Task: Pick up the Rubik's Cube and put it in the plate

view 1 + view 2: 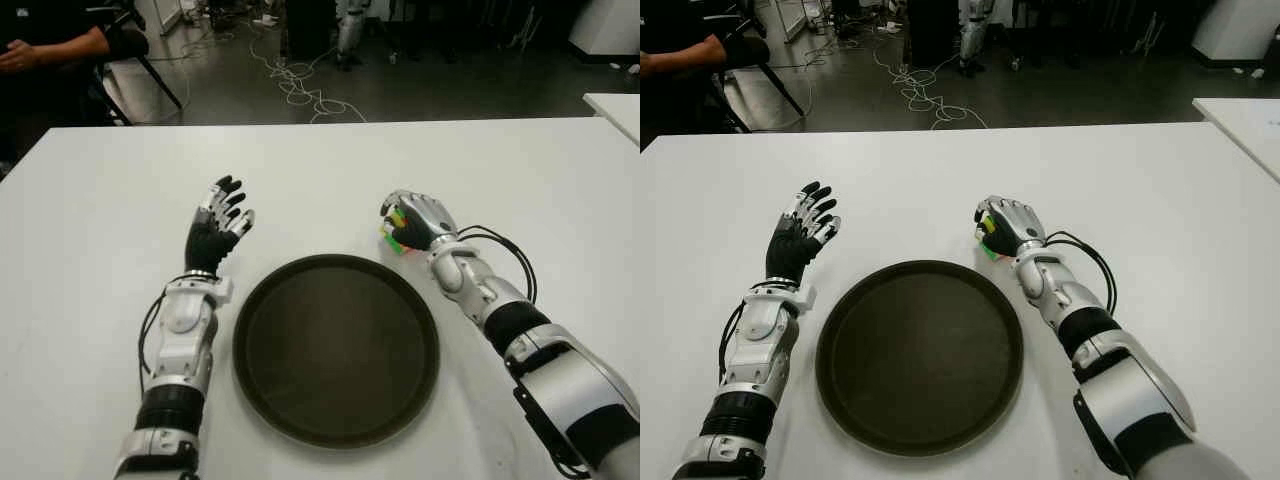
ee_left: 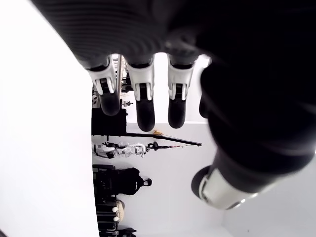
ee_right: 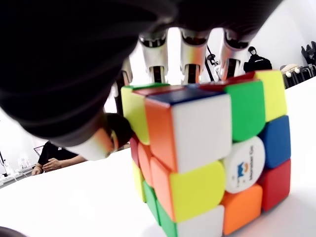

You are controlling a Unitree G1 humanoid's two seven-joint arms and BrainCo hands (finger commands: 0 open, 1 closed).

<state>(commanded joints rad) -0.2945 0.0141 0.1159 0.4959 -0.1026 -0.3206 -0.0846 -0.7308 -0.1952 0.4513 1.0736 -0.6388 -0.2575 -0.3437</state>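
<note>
A: Left hand [image 1: 218,232]: idle, left of the plate, palm sideways, fingers spread and straight, nothing held.

B: Noted. Next along?

A: Plate [image 1: 262,400]: dark, round, shallow-rimmed, on the white table [image 1: 90,200] between the two forearms. Nothing in it.

B: And at the right?

A: Right hand [image 1: 418,222]: beyond the plate's far right rim, just beside it. Fingers [image 3: 192,49] curled over the top of the Rubik's Cube [image 3: 207,158], thumb against the near side. Closed around it, by the wrist view.

B: Cube off the table yet?

A: Cannot tell for certain. In the wrist view the lowest row seems to meet the white surface, so probably resting there or barely raised.

B: Step in hand, then?

A: Judged: grasp made or being completed; lift and carry not done.

B: Next move?

A: Likely: raise enough to clear the rim, carry leftward and nearer over the plate, lower, let go. Short travel. Grip to stay firm on a smooth-faced cube.

B: Anything else entered?

A: A person's arm [image 1: 55,48] at the far left edge, beyond the table; cables [image 1: 295,85] on the floor.
</note>
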